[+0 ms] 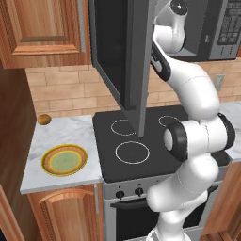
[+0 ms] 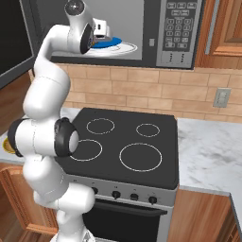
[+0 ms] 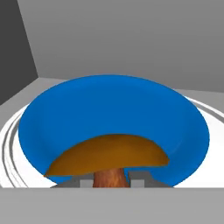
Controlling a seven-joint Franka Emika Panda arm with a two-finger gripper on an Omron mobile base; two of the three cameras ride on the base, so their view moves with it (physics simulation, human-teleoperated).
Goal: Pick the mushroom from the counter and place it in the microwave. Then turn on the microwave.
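**Reaching into the open microwave with the mushroom pinched in the end effector**

Starting at the far left of the left base view, a small golden-brown ball point(image 1: 44, 119) sits at the back corner of the surface point(image 1: 75, 136), and a yellow-rimmed plate point(image 1: 64, 160) lies well apart from it toward the front edge. The right base view cuts that plate down to a sliver behind the arm's elbow. Next comes the black stovetop point(image 1: 141, 141) with its white rings, partly covered by the arm.

Above it, the microwave point(image 2: 179, 33) stands open; its door point(image 1: 124, 56) swings out toward me and hides most of the cavity in the left base view. The upper arm blocks the rest, so the end effector cannot be made out there.

From the right base view, the end effector point(image 2: 101, 32) is inside the cavity, just over a blue dish point(image 2: 109, 43) resting on the white turntable point(image 2: 124, 48). The wrist covers the left part of the dish, and the mushroom is too small to pick out here.

The hand view settles it: the mushroom point(image 3: 109, 158) is inside the microwave, its brown cap over the blue dish, its stem clamped between the two fingertips point(image 3: 139, 180). Whether the cap touches the dish, I cannot tell. The stem's lower end is cut off at the bottom.
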